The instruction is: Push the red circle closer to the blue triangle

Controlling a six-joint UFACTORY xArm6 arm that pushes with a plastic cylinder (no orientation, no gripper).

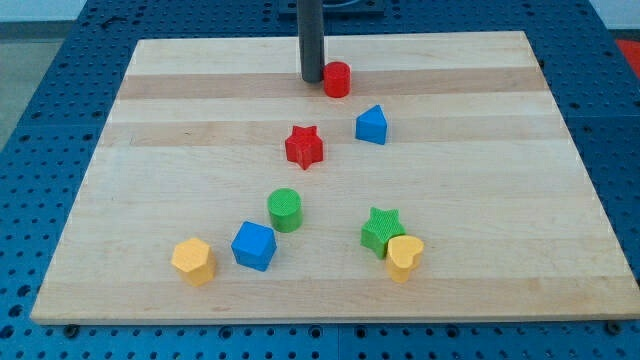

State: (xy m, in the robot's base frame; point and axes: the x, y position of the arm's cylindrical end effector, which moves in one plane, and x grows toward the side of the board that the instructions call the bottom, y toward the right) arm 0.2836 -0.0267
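Observation:
The red circle (337, 79) sits near the view's top, a little right of centre. The blue triangle (371, 125) lies below it and slightly to the right, a short gap apart. My tip (312, 80) rests on the board just left of the red circle, close to it or touching it. The rod rises straight up out of the view's top.
A red star (304, 146) lies left of the blue triangle. Lower down are a green circle (285, 210), a blue cube (253, 246), a yellow hexagon (193, 261), a green star (381, 229) and a yellow heart (404, 256). The wooden board (150, 150) is ringed by blue perforated table.

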